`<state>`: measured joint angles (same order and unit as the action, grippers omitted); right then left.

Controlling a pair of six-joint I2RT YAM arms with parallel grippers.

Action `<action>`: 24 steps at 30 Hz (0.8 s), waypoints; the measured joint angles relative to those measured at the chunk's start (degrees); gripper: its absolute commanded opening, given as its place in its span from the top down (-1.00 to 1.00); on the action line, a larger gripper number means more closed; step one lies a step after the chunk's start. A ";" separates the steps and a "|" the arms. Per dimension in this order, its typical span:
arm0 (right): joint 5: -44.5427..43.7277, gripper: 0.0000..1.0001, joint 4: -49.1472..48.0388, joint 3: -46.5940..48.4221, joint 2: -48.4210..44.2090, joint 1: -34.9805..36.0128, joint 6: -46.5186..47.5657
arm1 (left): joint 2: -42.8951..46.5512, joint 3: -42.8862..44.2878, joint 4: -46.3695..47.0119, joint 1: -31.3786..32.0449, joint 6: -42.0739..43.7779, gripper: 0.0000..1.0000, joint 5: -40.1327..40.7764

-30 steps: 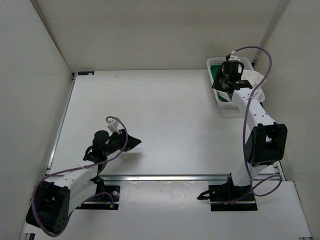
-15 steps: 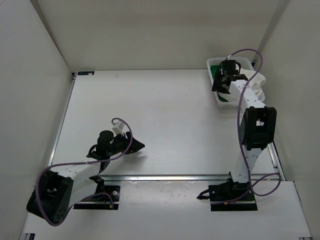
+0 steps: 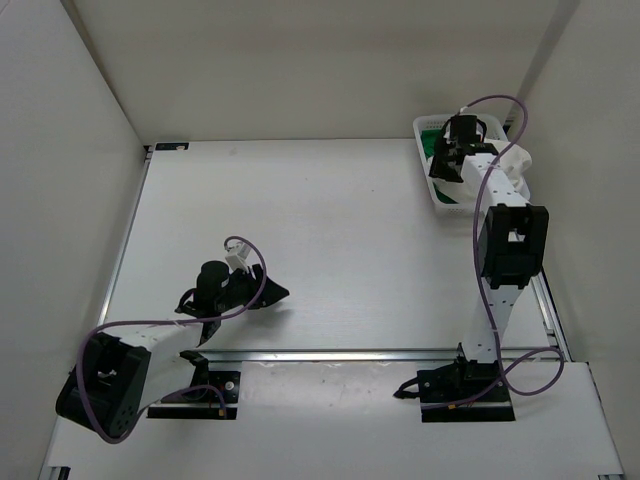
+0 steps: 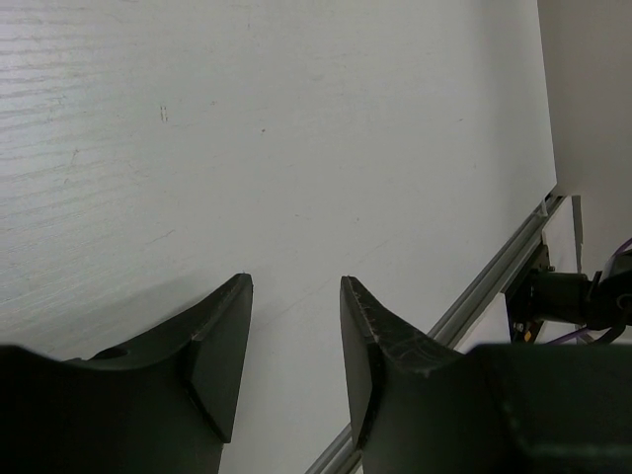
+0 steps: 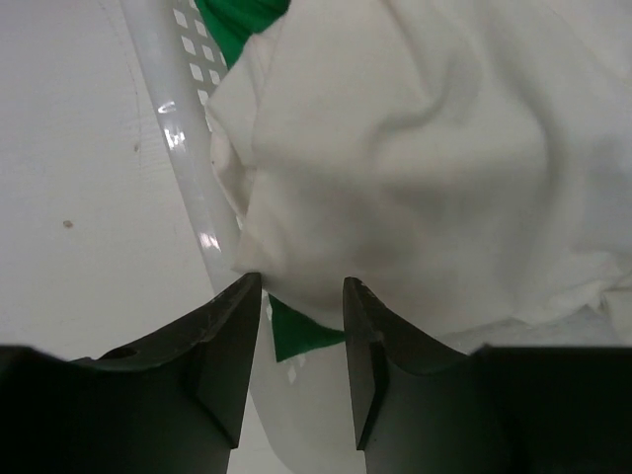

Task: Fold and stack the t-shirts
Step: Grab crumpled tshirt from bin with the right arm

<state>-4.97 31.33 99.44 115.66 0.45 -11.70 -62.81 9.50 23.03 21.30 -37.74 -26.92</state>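
Note:
A crumpled white t-shirt point(image 5: 415, 148) lies on top of a bright green t-shirt point(image 5: 237, 25) in the white mesh basket point(image 5: 183, 148) at the table's far right corner. My right gripper point(image 5: 301, 286) hangs open just above the basket's near-left rim. The white shirt's lower fold sits at its fingertips, and a green corner point(image 5: 301, 334) shows between them. No cloth is pinched. From above, the right gripper point(image 3: 440, 166) is over the basket point(image 3: 445, 205), with white cloth point(image 3: 512, 160) spilling over its right side. My left gripper point(image 4: 294, 281) is open and empty, low over the bare table; in the top view this left gripper point(image 3: 278, 294) is near the front.
An aluminium rail point(image 3: 350, 353) runs along the table's near edge, just in front of the left gripper. White walls enclose the table on the left, back and right. The right arm's purple cable point(image 3: 500, 100) loops above the basket.
Both grippers have opened. The right arm has swung further over the basket and now stands straighter. The left gripper has moved slightly down near the front of the table.

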 measured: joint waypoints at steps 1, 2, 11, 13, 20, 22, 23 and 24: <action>0.37 0.24 0.00 0.87 0.68 -0.15 0.11 | -0.07 0.00 0.07 0.00 0.00 -0.03 0.13; 0.76 0.24 0.07 1.55 1.27 -0.15 0.17 | -0.11 0.00 0.15 0.02 0.00 -0.03 0.28; 2.03 0.91 0.37 4.15 2.43 -0.15 0.57 | -0.70 0.00 0.63 0.20 -0.09 -0.03 0.79; 2.03 1.00 0.42 4.24 2.54 -0.11 0.37 | -0.70 0.00 0.98 0.20 -0.17 -0.01 0.79; 2.40 0.42 0.68 4.24 2.54 -0.15 0.24 | -1.53 0.00 1.46 0.22 -0.26 -0.01 0.85; 2.73 0.39 0.66 4.24 2.54 -0.15 0.42 | -1.57 0.00 1.49 0.26 -0.26 -0.01 0.92; 3.02 0.40 0.66 4.24 2.54 -0.15 0.48 | -1.57 0.00 1.51 0.26 -0.26 0.01 0.92; 3.43 0.40 0.66 4.24 2.54 -0.15 0.39 | -1.60 0.00 1.51 0.26 -0.28 0.03 0.94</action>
<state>-1.54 31.99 103.68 118.19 0.30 -11.31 -64.40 9.50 24.53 21.56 -38.02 -25.98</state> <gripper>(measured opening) 0.302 0.499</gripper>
